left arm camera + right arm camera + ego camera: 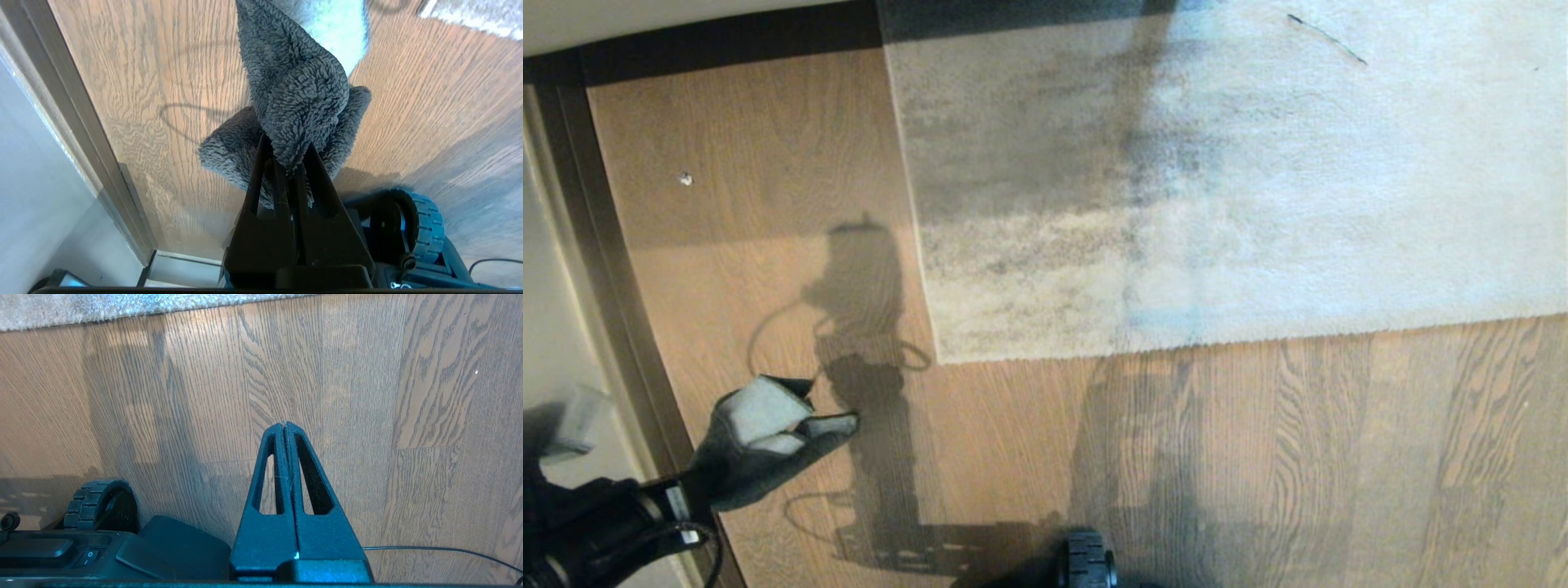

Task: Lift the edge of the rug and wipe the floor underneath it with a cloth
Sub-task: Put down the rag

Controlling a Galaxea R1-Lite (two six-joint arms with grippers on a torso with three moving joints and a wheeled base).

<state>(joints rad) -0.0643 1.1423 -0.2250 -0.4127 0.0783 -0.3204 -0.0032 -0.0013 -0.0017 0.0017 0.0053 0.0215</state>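
**Left wrist view: cloth pinched and held off the planks, rug still flat**

Left wrist view shows the black left gripper point(289, 157) with its two fingers squeezed together on a fold of the small thick grey cloth point(294, 90), fuzzy on one face and smooth on the other. The cloth bunches out ahead of the fingertips and hangs over the warm brown wood-grain plank floor point(163, 81), with a dark skirting strip point(81, 134) off to one side of the gripper and a black ribbed base wheel point(425, 224) close behind it on the other.

From the head view, the left gripper point(698, 490) sits low at the robot's left, the cloth point(768, 425) spreading beyond it toward the square corner of the large pale grey short-pile rug. That rug edge point(939, 359) lies flat on the floor point(1258, 449), ahead of the cloth and apart from it.

The right gripper point(284, 424) has its fingers pressed tight together on nothing, hanging over bare planks, with the rug border further ahead of its tips.
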